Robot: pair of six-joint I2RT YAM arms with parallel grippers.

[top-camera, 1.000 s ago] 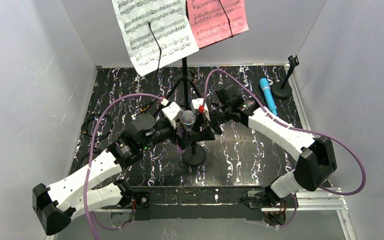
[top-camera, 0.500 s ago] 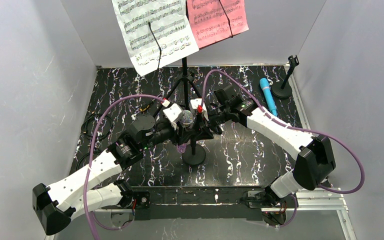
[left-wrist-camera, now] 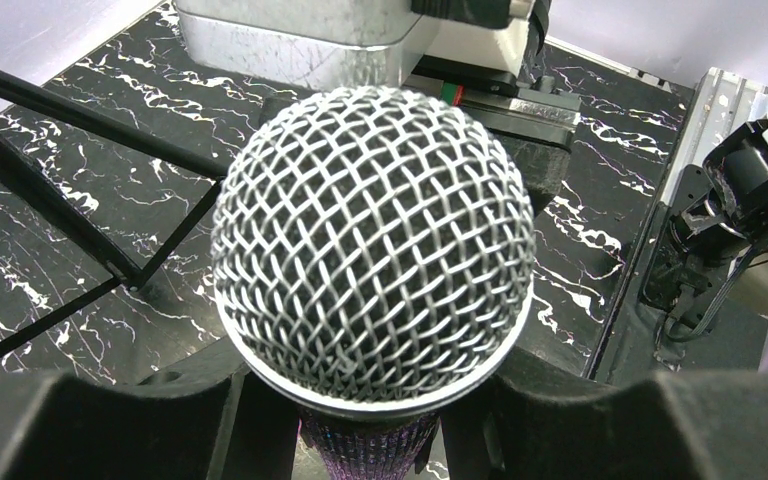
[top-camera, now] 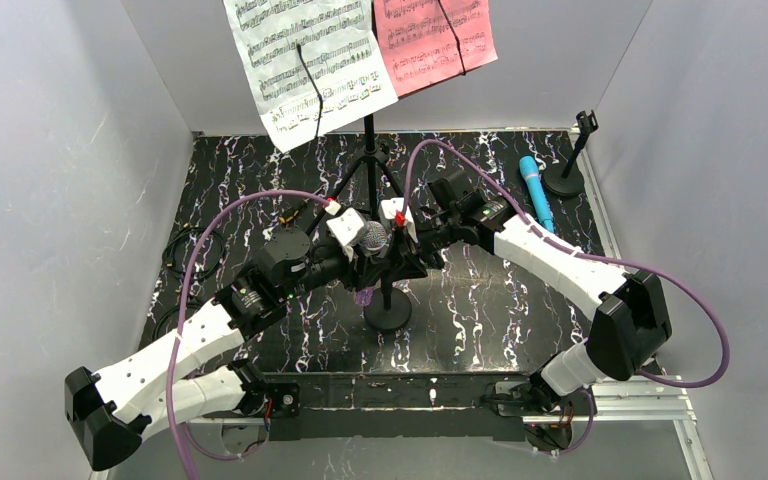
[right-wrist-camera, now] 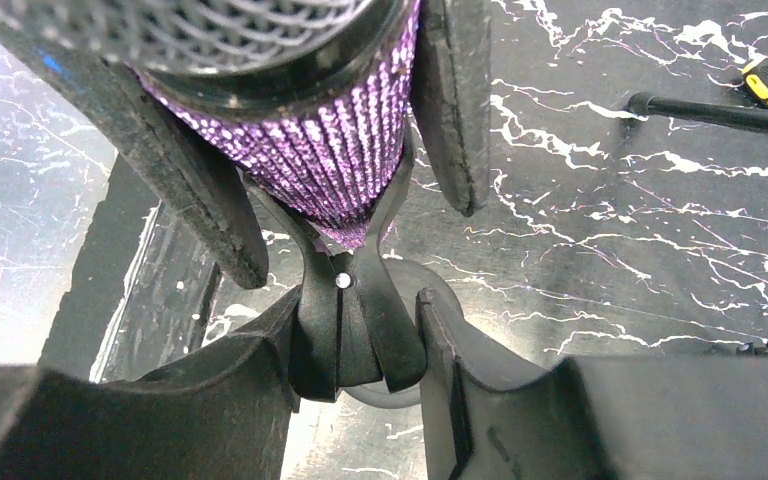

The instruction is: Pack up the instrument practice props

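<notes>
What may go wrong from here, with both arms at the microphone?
1. The mic sits wedged in the clip of its holder. If the left jaws pull up before the right jaws hold the clip firmly, the holder may lift or tip.
2. The tripod stands close behind. A wide swing could knock it and shake off the sheets.

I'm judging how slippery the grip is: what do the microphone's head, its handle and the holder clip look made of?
The microphone head: woven metal wire mesh, silvery, with a shiny band at its rim. The microphone handle: purple glitter coating, rough-looking sparkle; the core beneath is hidden. The holder clip: probably moulded black plastic, smooth and matte.
</notes>
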